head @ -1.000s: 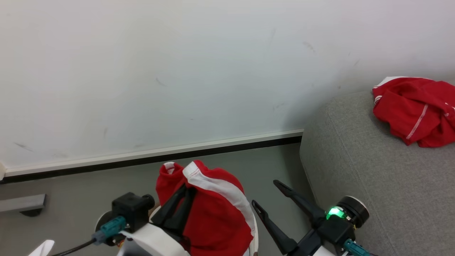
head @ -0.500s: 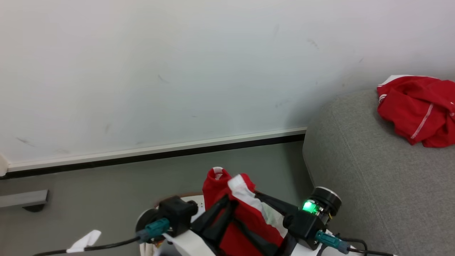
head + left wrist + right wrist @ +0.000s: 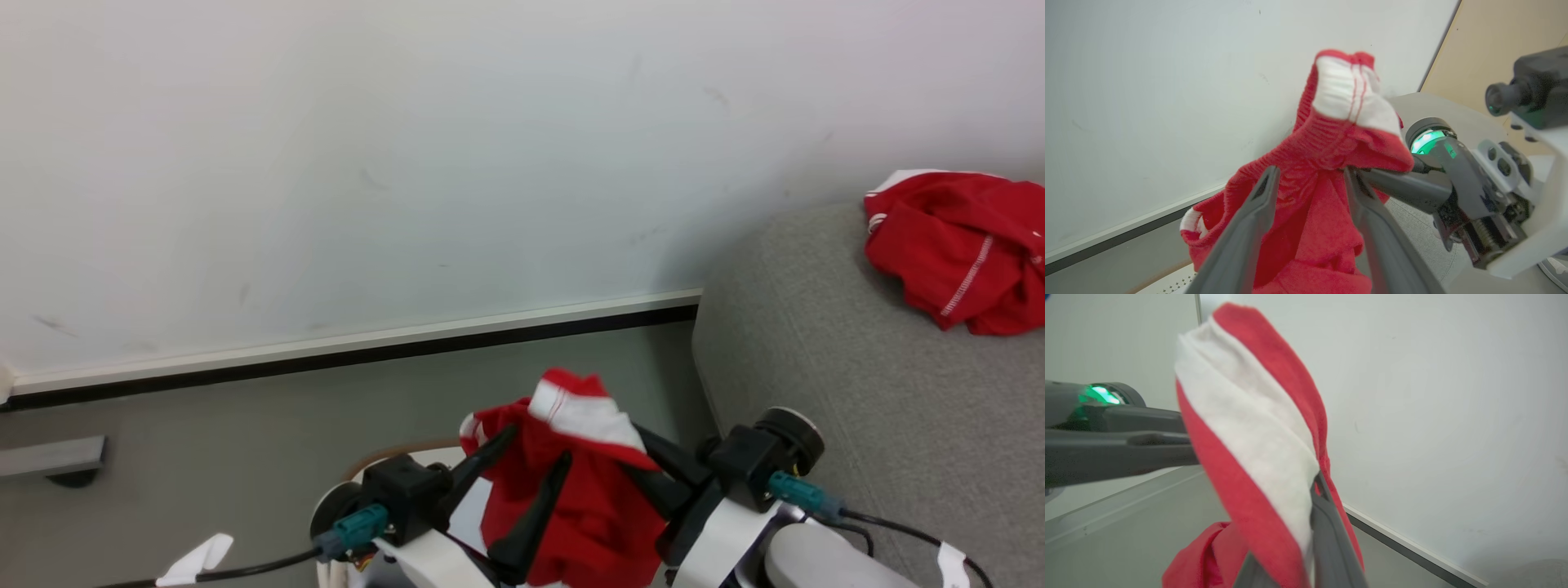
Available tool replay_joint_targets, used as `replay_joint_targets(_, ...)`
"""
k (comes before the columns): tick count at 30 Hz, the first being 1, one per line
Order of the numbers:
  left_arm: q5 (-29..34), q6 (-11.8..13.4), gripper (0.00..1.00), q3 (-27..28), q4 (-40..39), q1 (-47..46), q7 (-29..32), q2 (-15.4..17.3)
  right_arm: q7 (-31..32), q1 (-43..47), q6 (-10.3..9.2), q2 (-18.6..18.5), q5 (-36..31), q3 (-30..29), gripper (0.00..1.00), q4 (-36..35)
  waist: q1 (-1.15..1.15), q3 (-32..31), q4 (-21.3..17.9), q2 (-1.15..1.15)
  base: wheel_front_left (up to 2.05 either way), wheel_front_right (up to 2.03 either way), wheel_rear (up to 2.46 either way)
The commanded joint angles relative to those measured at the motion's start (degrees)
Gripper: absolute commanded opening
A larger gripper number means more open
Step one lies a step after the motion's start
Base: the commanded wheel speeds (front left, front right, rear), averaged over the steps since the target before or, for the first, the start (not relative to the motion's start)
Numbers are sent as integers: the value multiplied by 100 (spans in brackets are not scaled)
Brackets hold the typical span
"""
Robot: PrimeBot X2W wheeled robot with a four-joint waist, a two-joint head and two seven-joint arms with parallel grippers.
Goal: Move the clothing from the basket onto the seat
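The right gripper [image 3: 653,453] clamped the red garment [image 3: 588,506] while the left gripper [image 3: 1310,175], fingers spread, merely bracketed it, probably passing it toward the grey sofa [image 3: 857,408] at right.

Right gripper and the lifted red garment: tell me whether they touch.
Touching. The right wrist view shows the right gripper closed on the red garment, its white band pinched between the fingers.

Open floor [image 3: 204,425] (seat [image 3: 816,367] rightward)
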Motion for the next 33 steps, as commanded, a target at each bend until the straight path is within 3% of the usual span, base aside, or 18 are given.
replay_joint_targets(1, 98, 44, 100, 6, 30, -38, -98, 16, 2, 44, -13, -58, -48, -131, 0, -29, 0, 46, -101, 0, 0, 0, 0)
replay_joint_targets(7, 137, 127, 100, -14, 221, -65, -291, -61, 2, 68, -13, -187, -193, -655, 0, -169, 0, 195, -611, 0, 0, 0, 0)
replay_joint_targets(20, 266, 45, 100, -239, 472, -537, -359, -149, 2, 222, -13, -374, -445, -1764, 0, -484, 0, 772, -1784, 0, 0, 0, 0)
replay_joint_targets(27, 415, 27, 100, -335, 480, -903, -298, -167, 2, 221, -13, -376, -491, -2503, 0, -585, 0, 1226, -1867, 0, 0, 0, 0)
replay_joint_targets(33, 624, -26, 100, -485, 382, -1522, -161, -224, 1, -423, -13, -603, -595, -3461, 0, -666, 0, 2145, -1643, 0, 0, 0, 0)
